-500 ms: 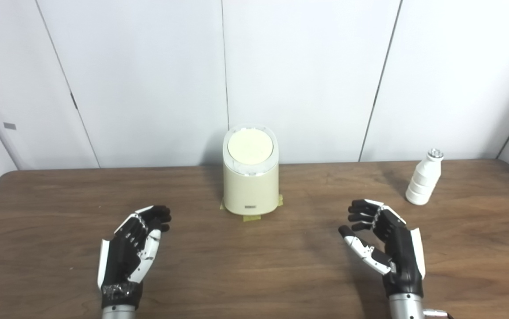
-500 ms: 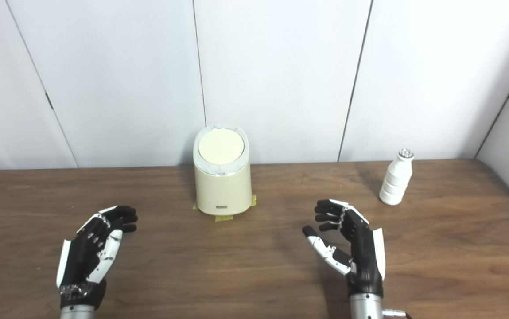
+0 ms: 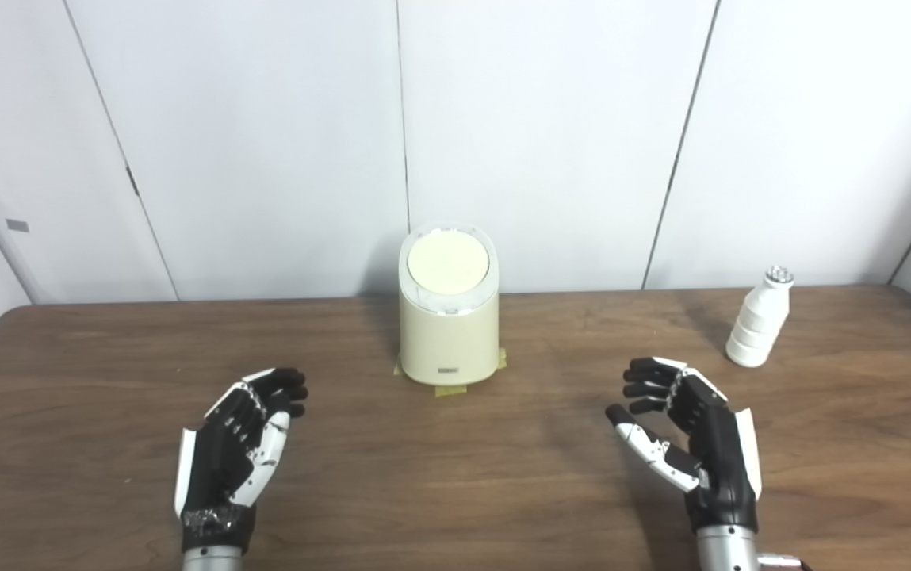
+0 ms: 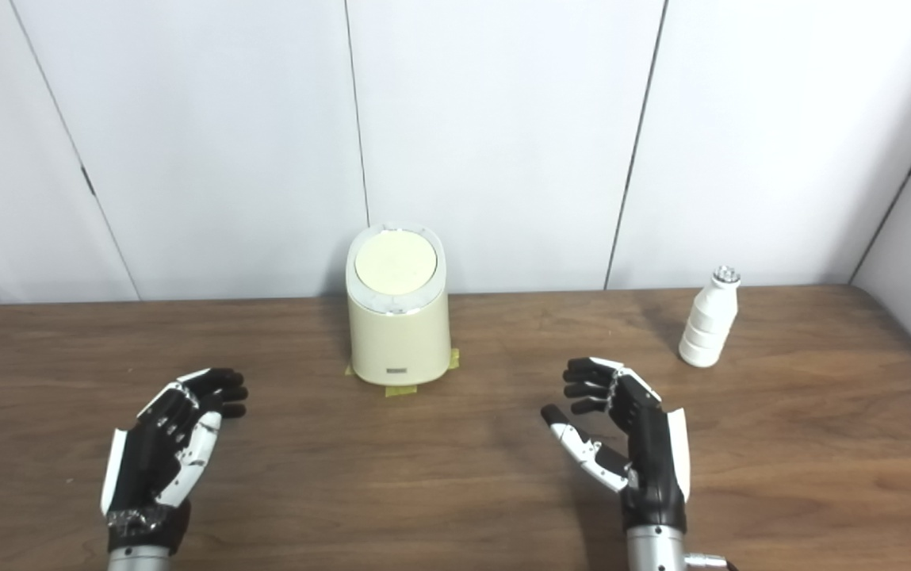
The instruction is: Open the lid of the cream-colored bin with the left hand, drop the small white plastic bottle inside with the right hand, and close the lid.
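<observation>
Nothing is done yet: the cream bin (image 3: pixel 448 317) sits mid-frame with its lid (image 3: pixel 448 262) shut, the white bottle (image 3: pixel 758 329) stands untouched at right (well apart), and the left hand (image 3: pixel 237 452) and right hand (image 3: pixel 689 432) hover empty, fingers half-curled, over the tabletop (image 3: pixel 455 492).

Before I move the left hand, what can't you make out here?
- Bin interior: hidden by the closed lid, both views.
- Small label on the bin front: too small to read.
- Bottle contents: opaque.
- Bin's back and hinge: hidden behind its own body.
</observation>
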Action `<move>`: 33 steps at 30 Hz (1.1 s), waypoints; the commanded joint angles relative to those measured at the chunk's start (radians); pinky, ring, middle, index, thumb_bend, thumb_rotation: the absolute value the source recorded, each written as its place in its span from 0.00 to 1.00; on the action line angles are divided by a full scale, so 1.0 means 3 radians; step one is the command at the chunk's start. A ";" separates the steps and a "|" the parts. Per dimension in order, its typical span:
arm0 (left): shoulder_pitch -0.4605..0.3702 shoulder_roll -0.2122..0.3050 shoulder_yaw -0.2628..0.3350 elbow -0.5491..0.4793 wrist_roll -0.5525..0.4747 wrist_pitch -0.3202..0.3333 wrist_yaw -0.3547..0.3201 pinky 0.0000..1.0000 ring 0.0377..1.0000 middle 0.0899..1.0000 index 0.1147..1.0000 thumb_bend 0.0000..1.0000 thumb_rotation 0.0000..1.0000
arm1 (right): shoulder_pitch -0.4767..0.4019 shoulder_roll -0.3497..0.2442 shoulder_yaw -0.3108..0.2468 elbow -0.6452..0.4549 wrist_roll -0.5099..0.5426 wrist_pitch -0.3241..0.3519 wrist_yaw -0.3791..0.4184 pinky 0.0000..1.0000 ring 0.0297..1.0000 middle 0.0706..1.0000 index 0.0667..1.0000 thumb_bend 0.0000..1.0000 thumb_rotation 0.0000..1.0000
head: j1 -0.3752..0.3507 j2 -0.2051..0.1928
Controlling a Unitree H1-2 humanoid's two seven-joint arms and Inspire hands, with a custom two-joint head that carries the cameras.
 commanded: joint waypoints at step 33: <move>-0.1403 0.0329 -0.0157 -0.1176 0.0320 0.2438 -0.0189 1.00 1.00 1.00 1.00 0.81 0.59 | -0.0083 0.0004 0.0007 0.0216 0.0013 -0.0160 -0.0027 0.50 0.57 0.59 0.58 0.34 0.05 | -0.0039 -0.0076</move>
